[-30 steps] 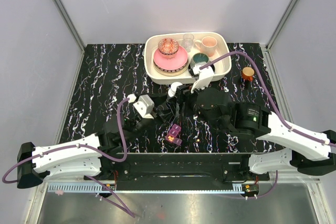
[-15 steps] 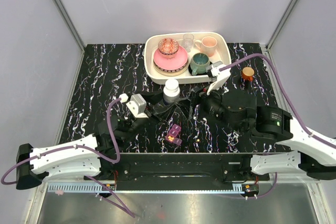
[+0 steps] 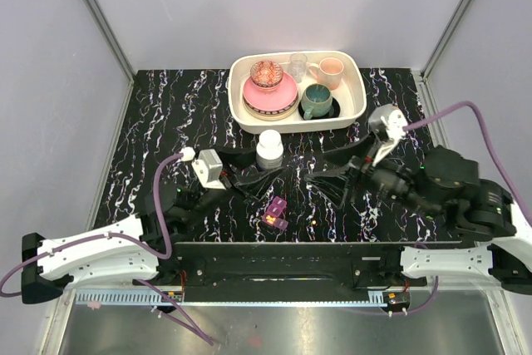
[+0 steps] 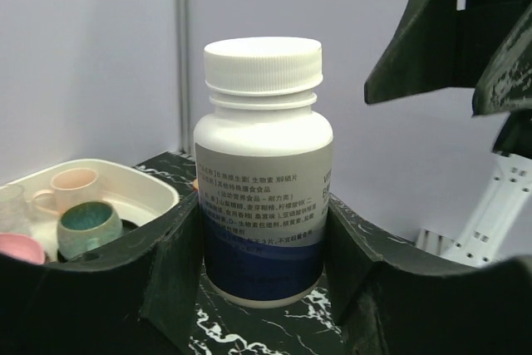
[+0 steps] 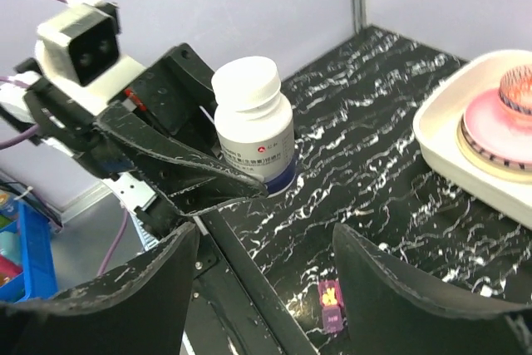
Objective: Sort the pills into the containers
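Grips a white bottle (image 4: 263,172) in the left gripper (image 3: 264,161), one finger pressed against each side, low down near the base. Stands upright in there, cap on top, long axis straight up and down, printed label facing the wrist camera.

Has the right gripper (image 5: 264,247) spread apart with nothing between the fingers. Hangs above the marbled black table (image 3: 166,114), apart from the bottle, tips aimed roughly toward the left gripper.

Now for the magenta pill box (image 3: 276,214). Sits flat on the table between the two arms, closer to the bases than either set of fingertips. Just behind and a bit right of the left gripper's tips, and off to the left of the right gripper's. Touches neither one. Lies with its long axis running roughly from the bases out toward the cream tray (image 3: 357,110), skewed a touch. In the right wrist view, shows up below and ahead of the spread fingers, long side running up the frame.

Can spot a few yellowish-orange pills (image 3: 270,219) inside the box. Can't tell which compartment, way too small.
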You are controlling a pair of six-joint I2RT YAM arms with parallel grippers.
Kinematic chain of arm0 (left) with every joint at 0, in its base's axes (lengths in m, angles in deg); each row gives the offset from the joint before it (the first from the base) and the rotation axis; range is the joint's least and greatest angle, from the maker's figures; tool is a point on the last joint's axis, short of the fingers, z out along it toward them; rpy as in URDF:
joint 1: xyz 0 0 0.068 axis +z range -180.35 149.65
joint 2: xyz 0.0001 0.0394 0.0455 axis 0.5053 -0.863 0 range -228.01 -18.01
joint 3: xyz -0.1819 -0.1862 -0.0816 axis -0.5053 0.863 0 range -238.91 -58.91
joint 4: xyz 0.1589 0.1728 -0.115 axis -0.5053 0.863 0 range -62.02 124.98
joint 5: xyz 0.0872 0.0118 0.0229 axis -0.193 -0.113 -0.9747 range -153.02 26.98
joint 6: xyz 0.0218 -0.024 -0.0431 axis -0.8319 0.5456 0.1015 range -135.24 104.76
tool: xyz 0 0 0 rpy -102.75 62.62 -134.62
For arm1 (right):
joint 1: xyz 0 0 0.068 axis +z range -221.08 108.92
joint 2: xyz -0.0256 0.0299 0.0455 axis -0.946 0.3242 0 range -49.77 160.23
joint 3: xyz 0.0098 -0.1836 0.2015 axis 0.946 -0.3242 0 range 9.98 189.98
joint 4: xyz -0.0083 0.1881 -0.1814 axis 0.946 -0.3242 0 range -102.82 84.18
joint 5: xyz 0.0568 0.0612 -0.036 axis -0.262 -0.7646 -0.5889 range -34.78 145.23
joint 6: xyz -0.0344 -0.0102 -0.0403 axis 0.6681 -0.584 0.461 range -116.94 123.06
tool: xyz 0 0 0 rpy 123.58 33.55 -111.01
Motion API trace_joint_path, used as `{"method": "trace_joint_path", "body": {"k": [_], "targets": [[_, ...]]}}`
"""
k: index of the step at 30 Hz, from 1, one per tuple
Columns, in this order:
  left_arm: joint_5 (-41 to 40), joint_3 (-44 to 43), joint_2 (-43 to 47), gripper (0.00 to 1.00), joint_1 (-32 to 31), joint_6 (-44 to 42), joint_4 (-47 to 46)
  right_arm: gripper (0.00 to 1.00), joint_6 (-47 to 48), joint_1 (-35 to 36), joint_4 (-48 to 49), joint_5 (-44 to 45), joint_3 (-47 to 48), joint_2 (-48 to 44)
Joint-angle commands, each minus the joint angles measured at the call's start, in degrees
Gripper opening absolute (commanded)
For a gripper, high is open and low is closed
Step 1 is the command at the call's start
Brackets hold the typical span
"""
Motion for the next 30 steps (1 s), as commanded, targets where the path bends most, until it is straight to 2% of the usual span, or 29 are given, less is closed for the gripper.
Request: {"method": "trace_joint_path", "body": {"k": [1, 8, 14, 22, 30], "targets": [[7.83, -2.99, 2.62, 0.00, 0.11, 4.29, 1.96, 0.70, 8.19, 0.19, 3.17, -7.06, -0.91, -3.60], [21.52, -3.78, 3.95, 0.00, 0.11, 6.67, 7.23, 0.71, 15.56, 0.19, 3.26, -15.24, -1.08, -4.67], [28.83, -3.43, 3.77, 0.00, 0.11, 7.11, 9.17, 0.73, 19.27, 0.19, 3.35, -20.60, -0.56, -3.18], [30.51, -2.64, 3.68, 0.00, 0.11, 7.12, 9.52, 0.76, 20.33, 0.19, 3.35, -27.28, 0.50, -1.42], [30.95, -2.72, 2.89, 0.00, 0.11, 6.59, 9.79, 0.76, 20.59, 0.19, 3.87, -27.03, 0.50, 1.39]]}}
